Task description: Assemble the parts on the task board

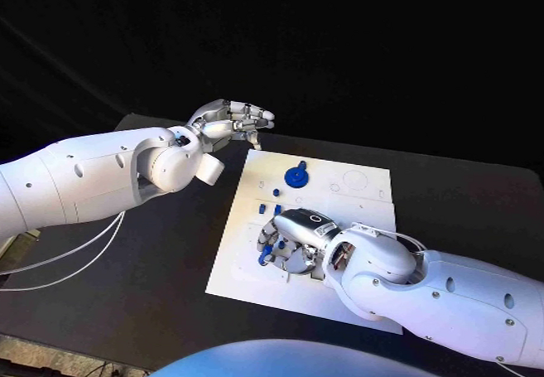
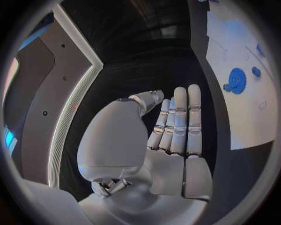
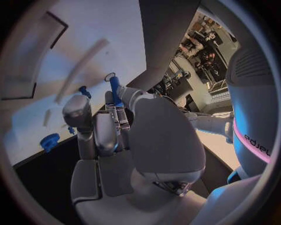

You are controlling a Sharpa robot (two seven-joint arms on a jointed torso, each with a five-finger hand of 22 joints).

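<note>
A: What's nearest the robot?
B: The right hand, low over the near part of the task board, pinching 1 blue pin between thumb and a finger.
A: And beyond it?
B: Small blue parts stand just past that hand, then a blue gear on the board's far half.
A: The left hand?
B: Off the board's far left corner, holding nothing, fingers straight and together.

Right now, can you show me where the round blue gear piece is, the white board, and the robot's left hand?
round blue gear piece (image 1: 296, 176), head view, on its middle.
white task board (image 1: 366, 182), head view, on a bare patch near its far end.
silver left hand (image 1: 230, 121), head view, on the back of the hand.
</note>
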